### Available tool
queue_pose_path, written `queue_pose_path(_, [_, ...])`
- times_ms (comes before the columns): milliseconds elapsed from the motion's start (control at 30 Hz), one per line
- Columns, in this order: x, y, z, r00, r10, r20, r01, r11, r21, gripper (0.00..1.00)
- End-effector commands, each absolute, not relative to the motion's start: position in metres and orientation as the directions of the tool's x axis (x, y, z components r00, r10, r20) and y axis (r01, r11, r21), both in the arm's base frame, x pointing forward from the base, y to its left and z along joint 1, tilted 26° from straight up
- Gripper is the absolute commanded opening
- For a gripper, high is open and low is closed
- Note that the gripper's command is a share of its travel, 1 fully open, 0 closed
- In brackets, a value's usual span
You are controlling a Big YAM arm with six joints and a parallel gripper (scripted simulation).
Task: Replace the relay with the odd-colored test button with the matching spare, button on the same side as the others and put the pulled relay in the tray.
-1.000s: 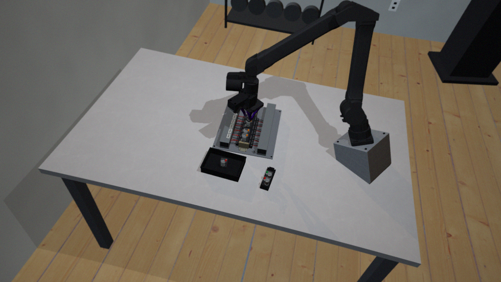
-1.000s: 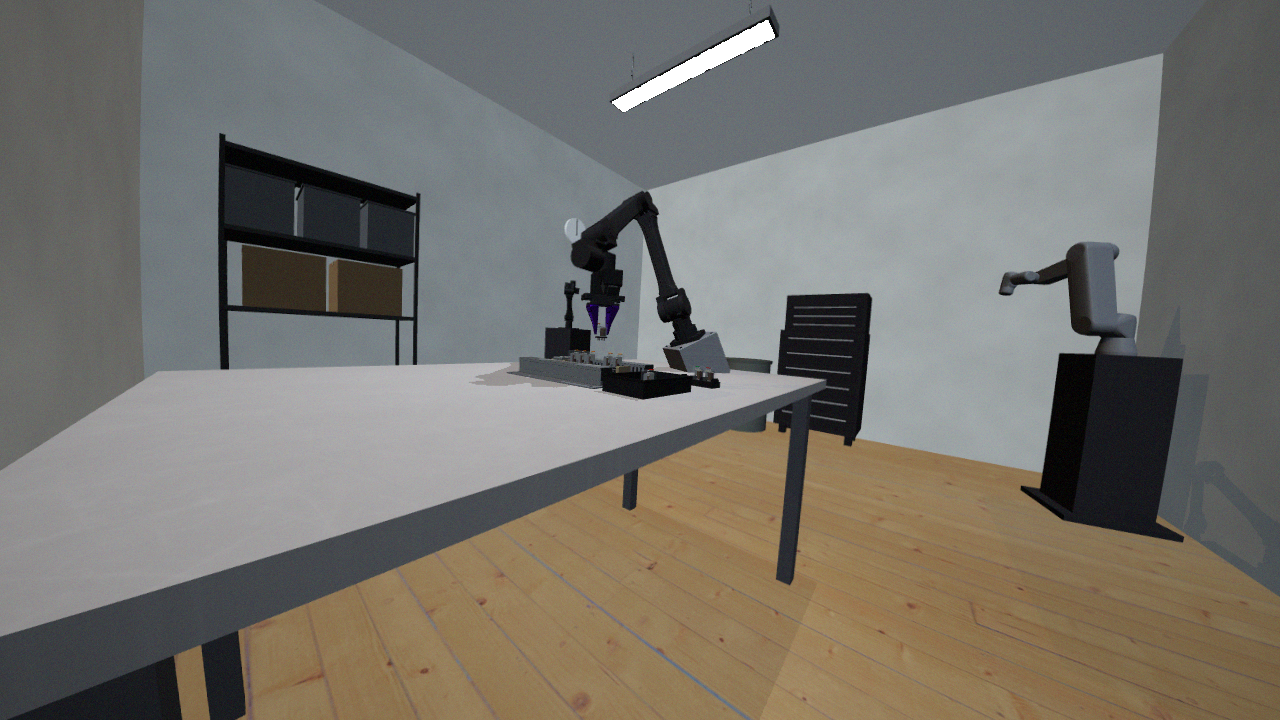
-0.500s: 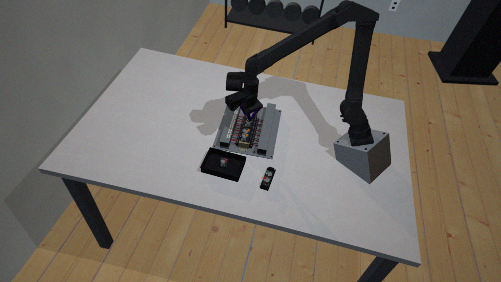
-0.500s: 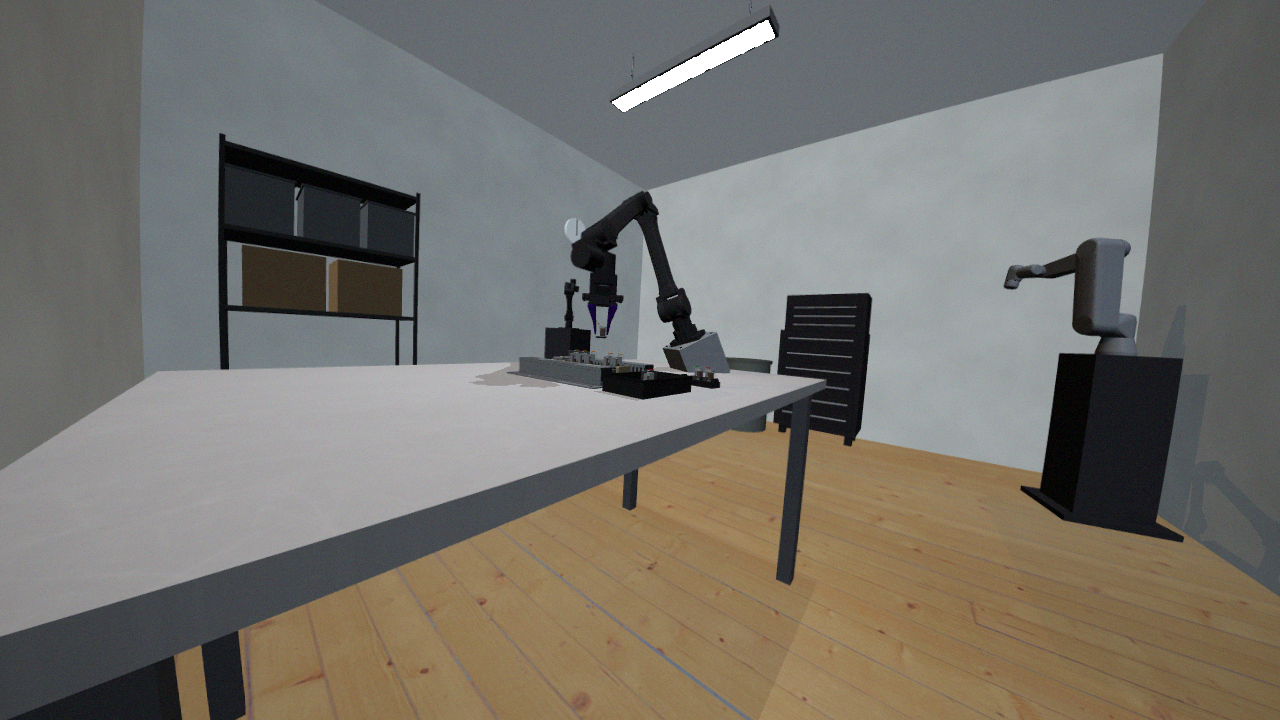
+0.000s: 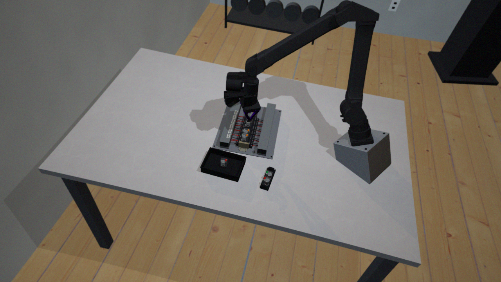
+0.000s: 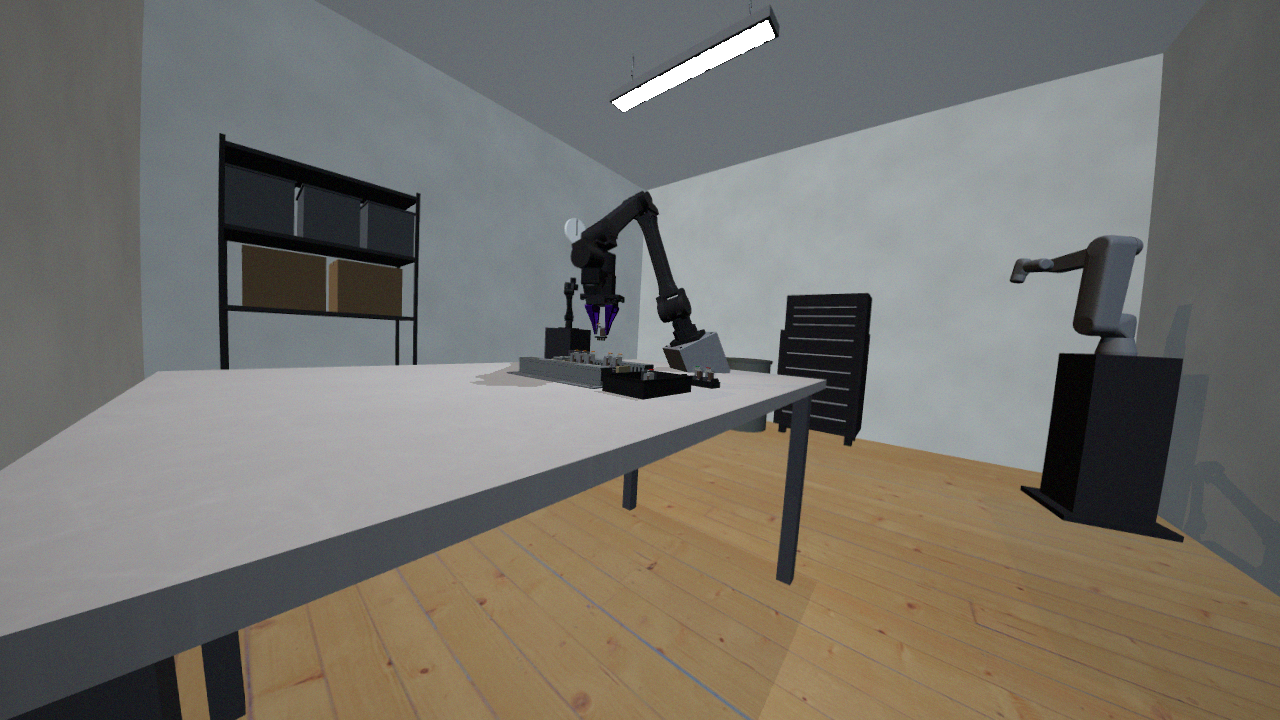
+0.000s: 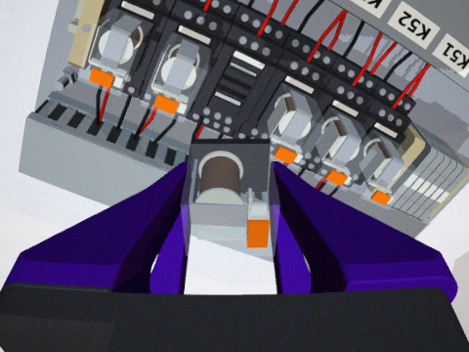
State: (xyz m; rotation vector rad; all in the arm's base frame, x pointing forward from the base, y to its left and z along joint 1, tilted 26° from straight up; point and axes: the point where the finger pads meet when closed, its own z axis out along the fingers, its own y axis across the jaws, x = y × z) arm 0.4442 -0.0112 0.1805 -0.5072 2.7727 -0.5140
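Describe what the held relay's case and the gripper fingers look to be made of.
The held relay: seemingly clear glossy plastic, since a dark coil shows through; its orange button looks opaque. The gripper fingers: probably matte purple plastic or coated metal, evenly coloured without glints; which one cannot be told.

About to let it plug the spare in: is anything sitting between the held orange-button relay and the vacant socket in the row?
Nothing visible does. The hand holds the clear orange-button relay above the empty black socket, which shows bare between seated orange-button relays.

The end effector (image 5: 249,118) hung over the relay panel (image 5: 247,129) on the bench (image 5: 140,133), while a red-buttoned relay (image 5: 223,162) lay in the black tray (image 5: 210,168).
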Motion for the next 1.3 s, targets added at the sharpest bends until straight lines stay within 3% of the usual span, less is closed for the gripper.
queue_pose_path(0, [0.4567,-0.0131,0.2016,-0.905,-0.343,-0.254,-0.23,0.893,-0.387,0.0])
queue_pose_path(200, [0.4567,-0.0131,0.2016,-0.922,-0.258,-0.289,-0.145,0.921,-0.362,0.0])
queue_pose_path(467, [0.4567,-0.0132,0.2017,-0.926,0.005,-0.377,0.114,0.956,-0.269,0.0])
queue_pose_path(1100, [0.4567,-0.0133,0.2017,-0.893,0.168,-0.418,0.271,0.941,-0.201,0.0])
queue_pose_path(1267, [0.4567,-0.0134,0.2017,-0.844,0.304,-0.443,0.399,0.906,-0.138,0.0])
